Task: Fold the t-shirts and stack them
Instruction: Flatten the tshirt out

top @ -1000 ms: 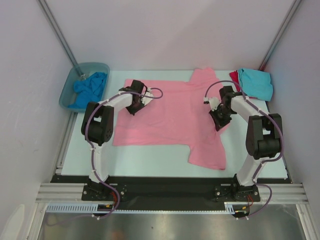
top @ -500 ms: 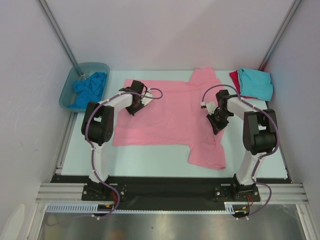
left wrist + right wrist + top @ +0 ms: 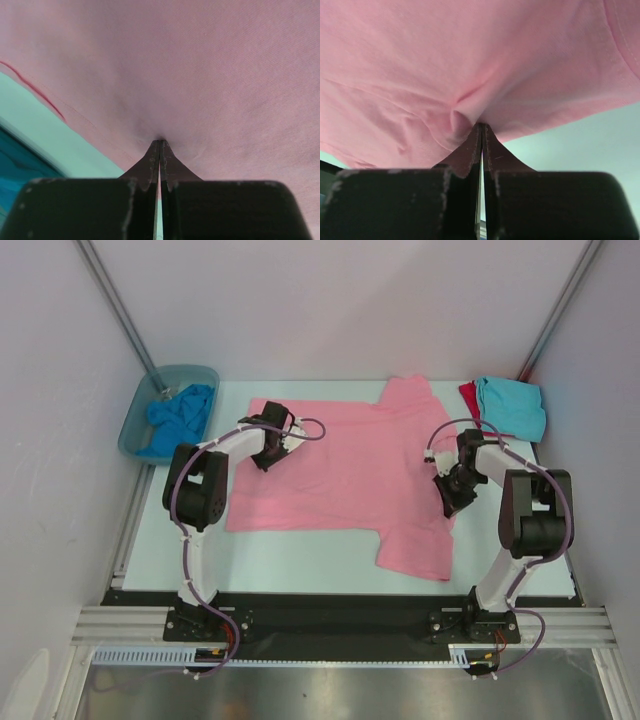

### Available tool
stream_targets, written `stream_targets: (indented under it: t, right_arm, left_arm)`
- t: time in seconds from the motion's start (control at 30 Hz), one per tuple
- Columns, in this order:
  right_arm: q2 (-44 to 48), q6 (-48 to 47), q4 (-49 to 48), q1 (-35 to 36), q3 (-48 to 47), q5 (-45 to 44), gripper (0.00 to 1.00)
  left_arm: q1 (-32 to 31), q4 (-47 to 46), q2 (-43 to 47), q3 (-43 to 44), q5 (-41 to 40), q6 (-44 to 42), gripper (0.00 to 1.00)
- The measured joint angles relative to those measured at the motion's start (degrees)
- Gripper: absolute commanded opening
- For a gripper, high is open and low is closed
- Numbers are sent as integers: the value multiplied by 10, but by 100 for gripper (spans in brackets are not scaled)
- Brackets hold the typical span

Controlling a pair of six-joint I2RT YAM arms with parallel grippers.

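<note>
At the centre of the pale table (image 3: 300,552), a large light pink cotton t-shirt (image 3: 340,470) lies spread flat, one sleeve pointing to the far edge and the other to the near edge. Both sets of jaws are fully closed on it. The left jaws nip a small pucker of cloth near the shirt's far-left edge, and the right jaws hold a bunched ridge of cloth close to its right-hand edge. Over the past second the right arm (image 3: 520,510) has swung outward to the right, taking its pinch of fabric along, while the left arm (image 3: 200,485) has stayed put. This looks like a pull to draw the shirt smooth ahead of a first fold, which is not yet made. Off to the far right, a turquoise tee (image 3: 512,405) rests folded on a red one (image 3: 467,395). At far left, a brighter blue tee (image 3: 180,415) sits crumpled in a translucent grey-blue plastic tub (image 3: 133,430).
</note>
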State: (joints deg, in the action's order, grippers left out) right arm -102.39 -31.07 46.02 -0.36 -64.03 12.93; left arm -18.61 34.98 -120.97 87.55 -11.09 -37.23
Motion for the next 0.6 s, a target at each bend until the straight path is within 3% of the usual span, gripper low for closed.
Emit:
stream_targets:
  t: [0.6]
  right_arm:
    - [2,-21,7,-23,0,-50,3]
  left_arm:
    - [1,-3,0,-2,-6,-3,1]
